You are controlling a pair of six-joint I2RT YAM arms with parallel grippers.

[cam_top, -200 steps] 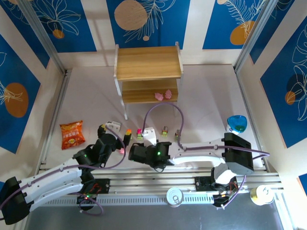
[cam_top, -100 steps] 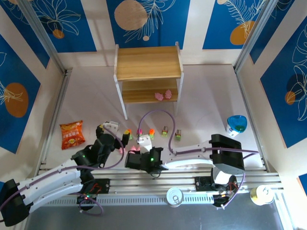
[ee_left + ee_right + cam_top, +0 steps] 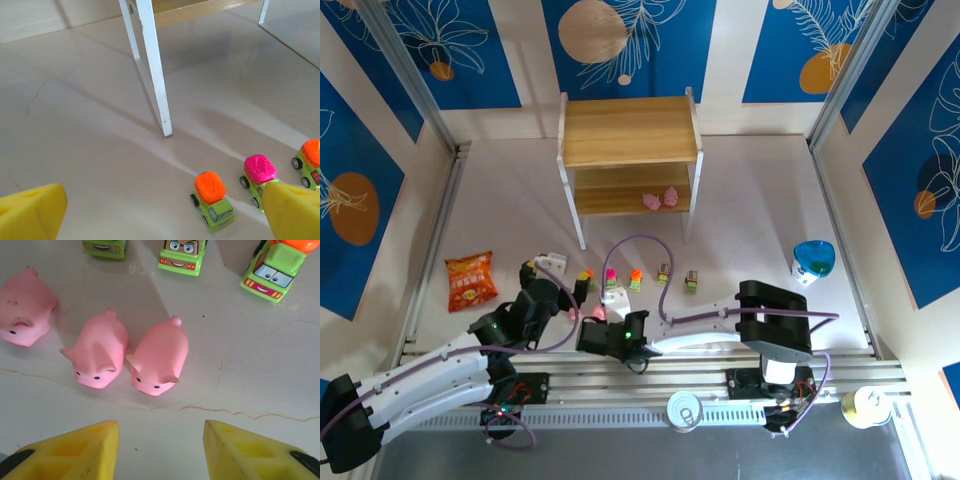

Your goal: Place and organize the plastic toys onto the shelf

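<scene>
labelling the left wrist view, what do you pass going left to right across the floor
white shelf leg -> orange-topped car -> magenta-topped car -> second orange-topped car, cut off by the right edge

No readable text, snack bag (image 3: 470, 281) print — blurred

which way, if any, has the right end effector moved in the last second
Yes. In the top view the right end effector has moved toward the near edge of the table, farther from the blue bowl.
</scene>
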